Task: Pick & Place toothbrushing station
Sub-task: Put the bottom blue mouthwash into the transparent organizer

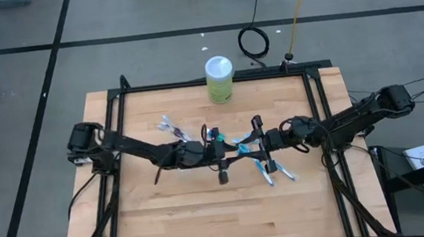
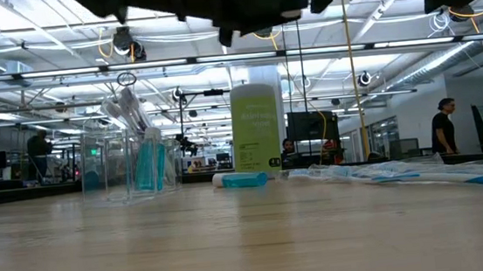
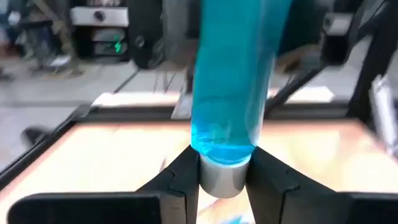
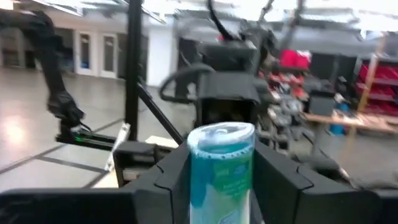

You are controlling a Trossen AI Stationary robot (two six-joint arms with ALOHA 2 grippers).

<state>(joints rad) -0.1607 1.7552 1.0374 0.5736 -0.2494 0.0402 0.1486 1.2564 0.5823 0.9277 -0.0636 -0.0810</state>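
My left gripper (image 1: 216, 140) and my right gripper (image 1: 254, 140) meet above the table's middle. In the left wrist view my left gripper (image 3: 224, 183) is shut on a teal tube (image 3: 233, 81). In the right wrist view my right gripper (image 4: 221, 186) is shut on a teal tube with pale print (image 4: 221, 158). Both hold one tube. The clear cup (image 1: 169, 127) stands at the far left with brushes and a tube in it (image 2: 143, 157). Loose toothbrushes (image 1: 273, 169) lie flat to the near right. Another tube (image 2: 244, 179) lies on the table. My left gripper pinches the tube's white cap (image 3: 224, 177) between its two fingers. The teal body stands away from the cap, lifted clear of the table. My right gripper pinches the tube's printed body (image 4: 219, 180) between its two fingers. The tube's flat end (image 4: 222, 132) sticks out past the fingers, clear of the table.
A green canister with a white lid (image 1: 220, 78) stands at the table's far edge, also in the low view (image 2: 256, 130). A black frame (image 1: 317, 107) runs round the wooden table. People stand in the room beyond.
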